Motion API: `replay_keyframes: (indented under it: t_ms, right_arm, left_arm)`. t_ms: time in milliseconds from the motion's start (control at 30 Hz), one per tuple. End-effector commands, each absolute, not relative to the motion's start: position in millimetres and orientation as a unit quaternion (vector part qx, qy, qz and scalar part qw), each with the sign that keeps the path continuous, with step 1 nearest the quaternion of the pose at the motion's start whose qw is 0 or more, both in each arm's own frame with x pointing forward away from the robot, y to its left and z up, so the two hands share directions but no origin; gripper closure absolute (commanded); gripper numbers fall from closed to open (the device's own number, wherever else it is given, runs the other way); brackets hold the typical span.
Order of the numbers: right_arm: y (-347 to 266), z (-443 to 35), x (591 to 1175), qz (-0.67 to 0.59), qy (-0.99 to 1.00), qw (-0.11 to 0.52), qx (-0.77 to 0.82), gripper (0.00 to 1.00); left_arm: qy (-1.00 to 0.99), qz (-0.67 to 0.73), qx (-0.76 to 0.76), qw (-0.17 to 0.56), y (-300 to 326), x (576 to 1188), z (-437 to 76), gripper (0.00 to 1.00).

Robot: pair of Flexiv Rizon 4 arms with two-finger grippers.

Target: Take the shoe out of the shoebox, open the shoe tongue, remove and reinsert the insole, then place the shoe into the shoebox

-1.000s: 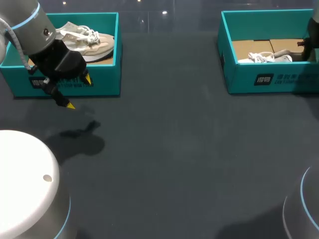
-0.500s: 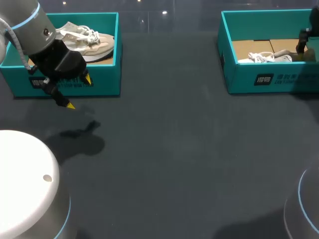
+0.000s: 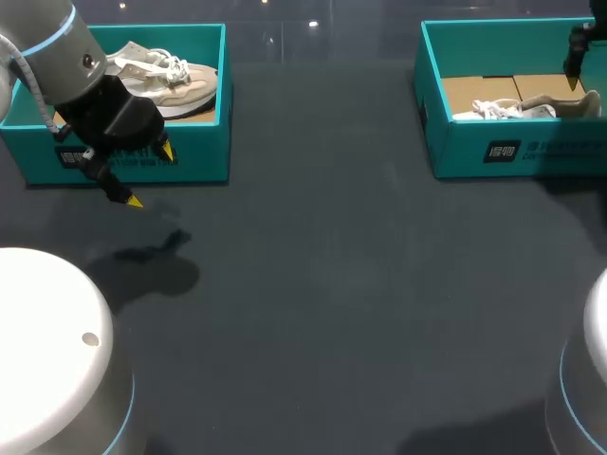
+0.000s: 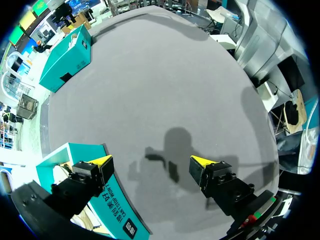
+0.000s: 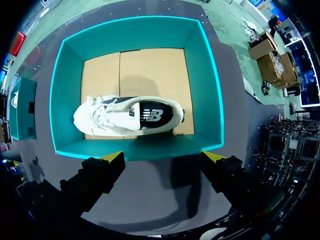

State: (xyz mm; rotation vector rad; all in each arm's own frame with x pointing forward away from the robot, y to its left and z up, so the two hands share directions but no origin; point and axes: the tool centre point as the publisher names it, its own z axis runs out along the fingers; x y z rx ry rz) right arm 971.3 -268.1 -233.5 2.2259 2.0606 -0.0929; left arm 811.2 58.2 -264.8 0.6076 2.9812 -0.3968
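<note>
Right jaws wide open, yellow fingertips (image 5: 114,157) far apart with nothing between, poised above the right shoebox (image 5: 135,149), over its near wall. Ahead of them, inside that teal box, upright on its sole on the brown cardboard floor: the white shoe (image 5: 130,116), dark insole with a white logo, laces bunched at 1 end. In the head view, at 2 o'clock on the desk (image 3: 332,284): the same box, white print on its front wall, right arm (image 3: 580,43) above its far corner.

Left jaws likewise wide, fingertips (image 4: 102,161) well apart, gripping nothing, hanging over bare desk just in front of the left shoebox (image 3: 190,161) at 10 o'clock. Inside it a second pale shoe (image 3: 161,76), laces on top. White print on this box's front wall too, partly hidden behind the left arm (image 3: 76,76).

Dark grey matte desk under both boxes, shadow of the left jaws on it at 9 o'clock.
</note>
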Motion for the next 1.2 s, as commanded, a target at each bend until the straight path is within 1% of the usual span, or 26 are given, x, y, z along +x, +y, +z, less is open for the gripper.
replay_keyframes:
  t_ms: [33, 300, 467, 567, 700, 800, 833, 900, 933, 1000, 1200]
  right_arm:
    - [-253, -213, 940, -0.031, 0.674, 0.073, 0.734, 0.00]
    - [-227, -198, 900, -0.040, 0.664, 0.074, 0.743, 0.00]
    - [-222, -195, 893, -0.044, 0.659, 0.074, 0.747, 0.00]
    - [-222, -195, 893, -0.044, 0.659, 0.074, 0.747, 0.00]
    - [-222, -195, 893, -0.044, 0.659, 0.074, 0.747, 0.00]
    - [-222, -195, 893, -0.044, 0.659, 0.074, 0.747, 0.00]
    - [-222, -195, 893, -0.044, 0.659, 0.074, 0.747, 0.00]
    - [-222, -195, 893, -0.044, 0.659, 0.074, 0.747, 0.00]
    - [-222, -195, 893, -0.044, 0.659, 0.074, 0.747, 0.00]
    - [-222, -195, 893, -0.044, 0.659, 0.074, 0.747, 0.00]
    - [-222, -195, 893, -0.044, 0.659, 0.074, 0.747, 0.00]
  left_arm:
    - [0.971, -0.128, 0.198, 0.037, 58, 811, -265, 0.00]
    - [0.971, -0.128, 0.198, 0.037, 58, 811, -265, 0.00]
    - [0.971, -0.128, 0.198, 0.037, 58, 811, -265, 0.00]
    - [0.967, -0.129, 0.210, 0.067, 71, 825, -252, 0.00]
    - [0.950, -0.146, 0.263, 0.088, 95, 859, -228, 0.00]
    - [0.926, -0.158, 0.331, 0.091, 115, 880, -206, 0.00]
    - [0.908, -0.162, 0.376, 0.090, 121, 889, -200, 0.00]
    - [0.891, -0.153, 0.418, 0.087, 133, 904, -192, 0.00]
    - [0.859, -0.150, 0.482, 0.082, 140, 909, -187, 0.00]
    - [0.860, -0.104, 0.493, 0.087, 151, 922, -186, 0.00]
    - [0.860, -0.104, 0.493, 0.087, 151, 922, -186, 0.00]
